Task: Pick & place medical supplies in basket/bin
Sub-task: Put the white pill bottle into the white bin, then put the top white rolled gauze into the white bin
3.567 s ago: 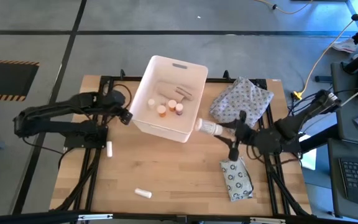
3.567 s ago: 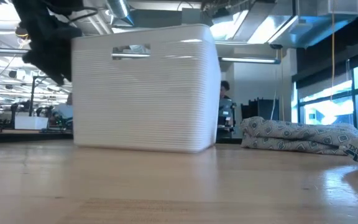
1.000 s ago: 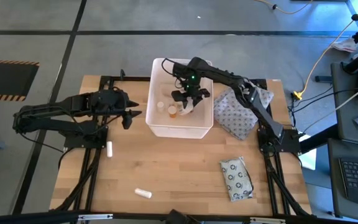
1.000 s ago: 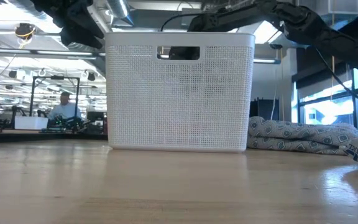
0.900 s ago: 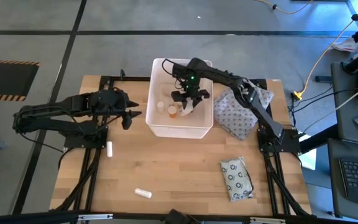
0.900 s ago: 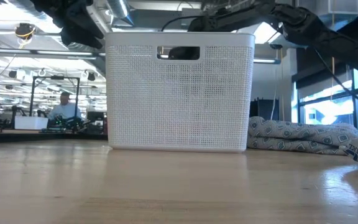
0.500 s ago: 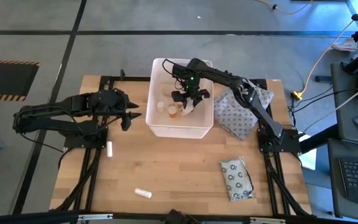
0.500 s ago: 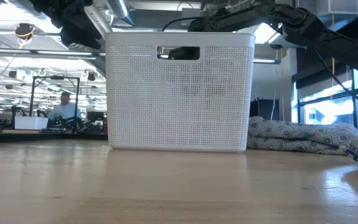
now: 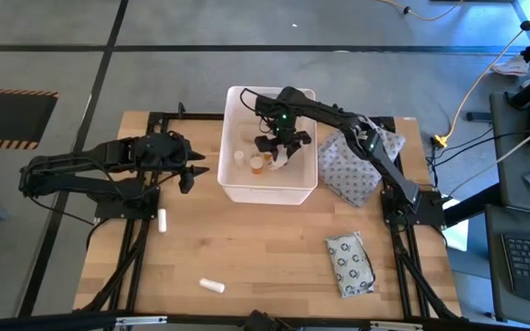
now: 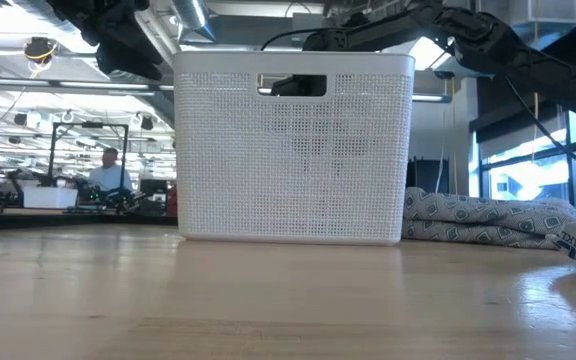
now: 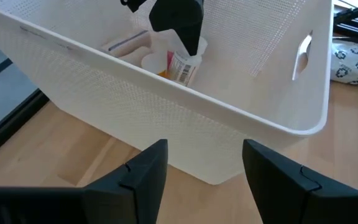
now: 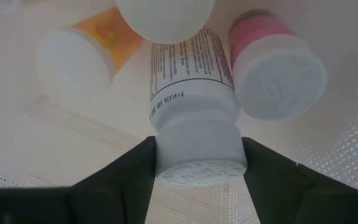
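Wooden tabletop (image 9: pixel 265 248), seen from above, with the white plastic bin (image 9: pixel 265 194) at its far middle. The white-capped pill bottle (image 12: pixel 191 93) now lies low inside the bin, among an orange bottle (image 12: pixel 101 28), a pink-labelled bottle (image 12: pixel 272 68) and a pale box on the floor.

A few seconds earlier this bottle was outside the bin, carried just off its right corner. The right gripper (image 9: pixel 279 152) has since reached over the rim and down into the bin. Its two fingers flank the bottle's cap and appear to touch it on both sides, so the bottle is not yet clearly let go. Over the last second the arm has barely moved, which suggests the release is beginning.

The bin itself has changed too. It stood skewed on the table; it now sits square, and in the low view it has crept slightly sideways. The left gripper (image 9: pixel 191 175) waits just beside the bin's left wall, fingers parted and empty.

Well apart from the bin, three supplies remain on the bare wood:
- a white vial (image 9: pixel 162 220) near the left arm
- a second white vial (image 9: pixel 213 286) near the front edge
- the grey ring-printed packet (image 9: pixel 350 265) at the front right

The dotted cloth bundle (image 9: pixel 352 170) lies beside the bin's right wall. By this count the task is perhaps past halfway.
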You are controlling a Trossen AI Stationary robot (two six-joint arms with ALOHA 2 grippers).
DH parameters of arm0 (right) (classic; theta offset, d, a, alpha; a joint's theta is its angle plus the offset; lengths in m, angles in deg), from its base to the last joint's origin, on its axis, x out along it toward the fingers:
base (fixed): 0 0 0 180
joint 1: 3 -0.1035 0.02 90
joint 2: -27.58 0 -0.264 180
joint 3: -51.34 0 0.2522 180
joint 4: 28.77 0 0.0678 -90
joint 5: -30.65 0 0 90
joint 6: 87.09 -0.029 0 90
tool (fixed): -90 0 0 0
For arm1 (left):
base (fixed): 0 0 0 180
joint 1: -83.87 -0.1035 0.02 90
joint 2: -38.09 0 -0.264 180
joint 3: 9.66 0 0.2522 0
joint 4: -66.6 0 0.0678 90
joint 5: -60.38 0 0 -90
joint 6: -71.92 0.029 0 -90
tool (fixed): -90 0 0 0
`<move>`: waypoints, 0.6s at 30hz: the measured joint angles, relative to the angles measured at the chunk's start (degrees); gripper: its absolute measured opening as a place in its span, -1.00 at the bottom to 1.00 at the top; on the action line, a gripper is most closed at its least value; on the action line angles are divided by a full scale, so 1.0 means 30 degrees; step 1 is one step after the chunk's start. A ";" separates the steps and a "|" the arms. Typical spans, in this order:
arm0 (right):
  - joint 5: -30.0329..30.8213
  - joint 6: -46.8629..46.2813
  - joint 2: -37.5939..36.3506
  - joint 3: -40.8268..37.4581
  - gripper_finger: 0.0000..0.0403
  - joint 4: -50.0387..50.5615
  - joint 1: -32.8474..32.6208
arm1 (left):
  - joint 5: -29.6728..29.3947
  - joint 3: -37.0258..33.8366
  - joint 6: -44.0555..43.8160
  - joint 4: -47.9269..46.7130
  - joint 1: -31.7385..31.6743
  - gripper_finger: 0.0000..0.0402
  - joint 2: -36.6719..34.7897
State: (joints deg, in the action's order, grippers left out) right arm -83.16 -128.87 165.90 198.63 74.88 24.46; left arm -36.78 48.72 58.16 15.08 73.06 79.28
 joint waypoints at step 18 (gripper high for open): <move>-0.0080 0.0524 0.0000 0.0000 0.50 -0.0117 -0.0029 | -0.0004 0.0000 -0.0157 0.0006 0.0000 0.00 0.0000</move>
State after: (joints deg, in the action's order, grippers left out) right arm -83.40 -127.30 165.90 198.63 74.53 24.37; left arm -36.79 48.72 57.69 15.10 73.06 79.28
